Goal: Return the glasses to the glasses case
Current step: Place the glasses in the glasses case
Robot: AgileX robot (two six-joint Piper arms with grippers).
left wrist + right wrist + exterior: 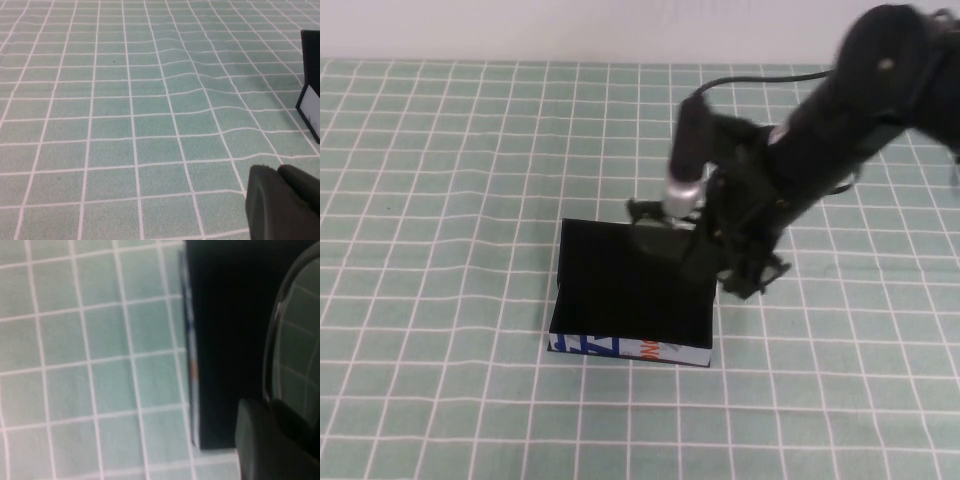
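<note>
Glasses case [630, 300] lies open on the counter [440, 200], which is covered in a green checked cloth; its black inside faces up and its printed white front faces the high camera. It looks like a stiff, light box that may slide if pushed. Over the case's far right corner hangs the right pincer [665, 235], clamped on the glasses [650, 225], which hang just above the case's interior. In the right wrist view a lens [295, 340] curves beside the black case. I judge the glasses light, rigid, fragile and smooth; the frame, not a lens, is the place to grip. Left pincer [285, 205] hovers above bare cloth left of the case; it is closed.
</note>
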